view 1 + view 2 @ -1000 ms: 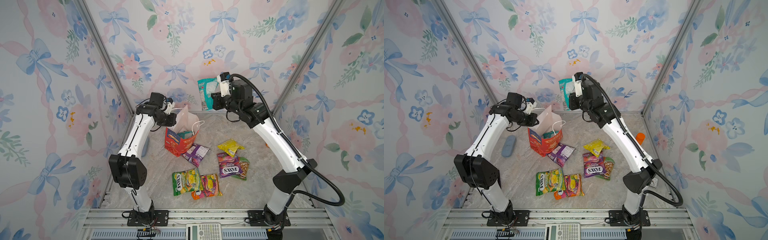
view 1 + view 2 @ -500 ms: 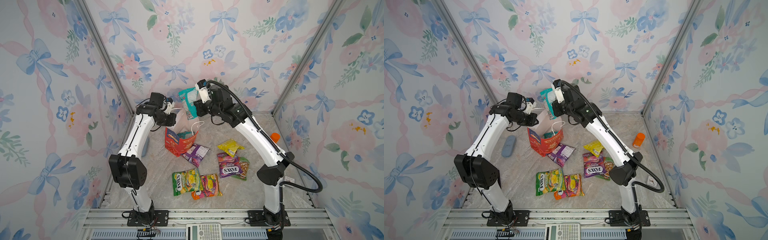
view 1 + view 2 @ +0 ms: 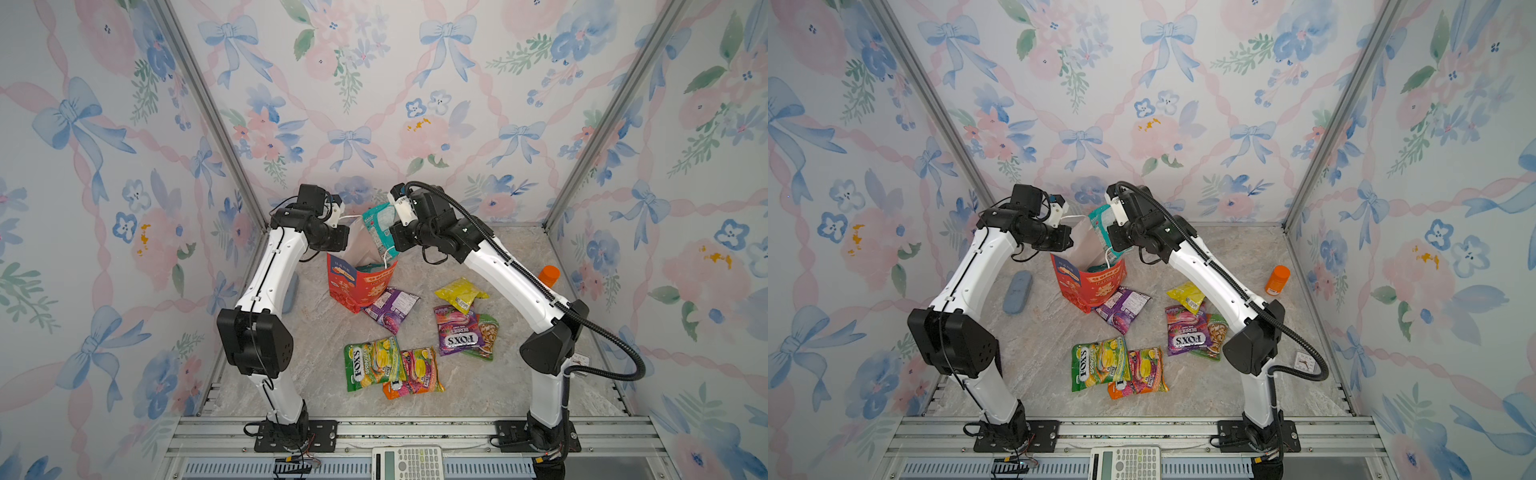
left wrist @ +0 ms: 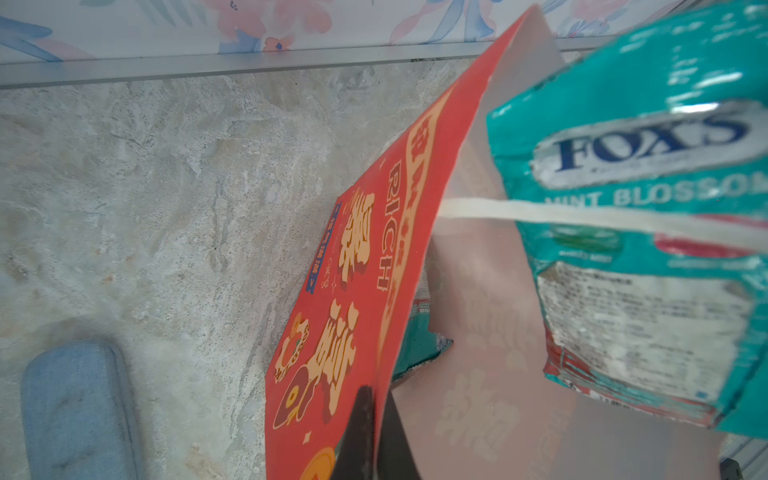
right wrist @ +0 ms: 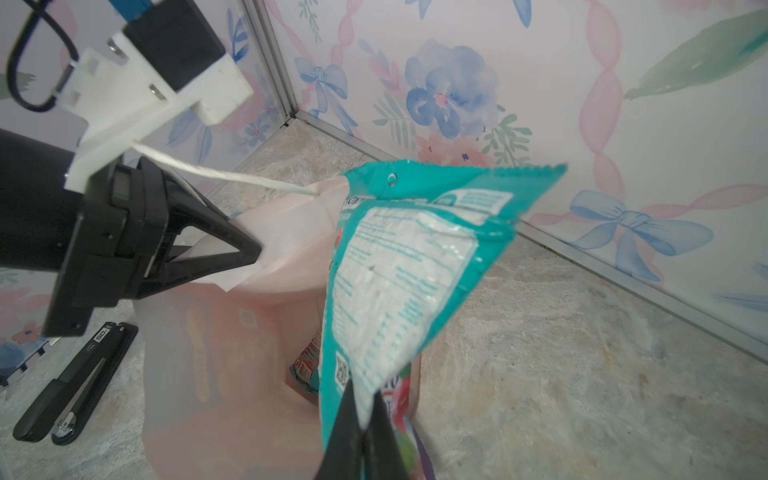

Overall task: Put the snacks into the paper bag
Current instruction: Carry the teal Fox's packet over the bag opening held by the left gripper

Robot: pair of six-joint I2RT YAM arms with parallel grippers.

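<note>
Right gripper (image 5: 365, 419) clamped on a corner of the crinkly teal FOX'S plastic packet (image 5: 399, 266), which hangs over the mouth of the small red paper bag (image 3: 353, 286); left gripper (image 4: 376, 415) pinched on the bag's pale-pink wall. Best lowered edge-first, clear of the white cord handle (image 4: 540, 210), released once inside.

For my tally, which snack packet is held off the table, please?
The teal FOX'S packet, pinched by the right gripper over the paper bag; no other is gripped.
</note>
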